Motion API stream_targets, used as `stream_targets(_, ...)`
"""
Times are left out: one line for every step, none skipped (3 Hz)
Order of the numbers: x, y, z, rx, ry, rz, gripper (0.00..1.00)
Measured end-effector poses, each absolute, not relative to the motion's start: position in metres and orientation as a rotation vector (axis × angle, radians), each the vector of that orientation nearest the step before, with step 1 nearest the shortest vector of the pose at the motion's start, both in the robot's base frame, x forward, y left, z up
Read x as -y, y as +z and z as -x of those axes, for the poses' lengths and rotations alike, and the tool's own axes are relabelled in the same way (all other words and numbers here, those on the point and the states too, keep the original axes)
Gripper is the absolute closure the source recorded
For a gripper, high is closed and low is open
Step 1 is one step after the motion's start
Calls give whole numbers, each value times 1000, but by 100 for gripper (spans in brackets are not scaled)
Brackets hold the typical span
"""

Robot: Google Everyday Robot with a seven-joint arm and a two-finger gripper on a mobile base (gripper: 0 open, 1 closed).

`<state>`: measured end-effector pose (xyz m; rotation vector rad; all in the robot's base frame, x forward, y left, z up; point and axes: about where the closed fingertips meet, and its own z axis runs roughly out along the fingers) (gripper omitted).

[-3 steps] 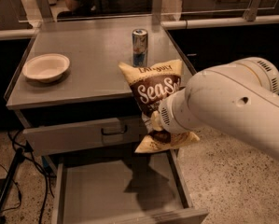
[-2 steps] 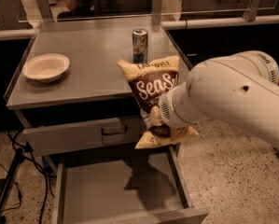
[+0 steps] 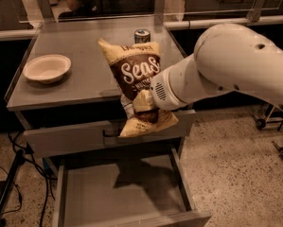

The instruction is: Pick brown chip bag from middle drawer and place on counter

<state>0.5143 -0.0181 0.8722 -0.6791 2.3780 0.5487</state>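
The brown chip bag [image 3: 134,79], dark brown middle with white script and pale yellow ends, hangs upright in the air over the counter's front edge. My gripper [image 3: 142,102] is shut on the bag's lower middle, at the end of my big white arm [image 3: 226,65] that comes in from the right. The middle drawer [image 3: 122,193] stands pulled out below, its grey floor bare with the bag's shadow on it. The counter [image 3: 84,84] lies behind the bag.
A pale bowl [image 3: 47,68] sits on the counter's left side. A silver-blue drink can [image 3: 142,36] stands at the back, partly behind the bag. The upper drawer front [image 3: 70,136] sticks out slightly. Cables [image 3: 8,174] hang at the left; chair wheels [image 3: 273,136] stand at the right.
My arm has lifted the bag higher and a little left, from beside the counter's front right corner to over its front edge.
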Motion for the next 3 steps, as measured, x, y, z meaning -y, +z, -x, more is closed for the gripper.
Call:
stream_targets(20,871,-519,-2392,536,667,100)
stream_targets(10,881,-531,-2367,565,704,100)
stream_targets(-7,894,-544,-2342,604,772,100)
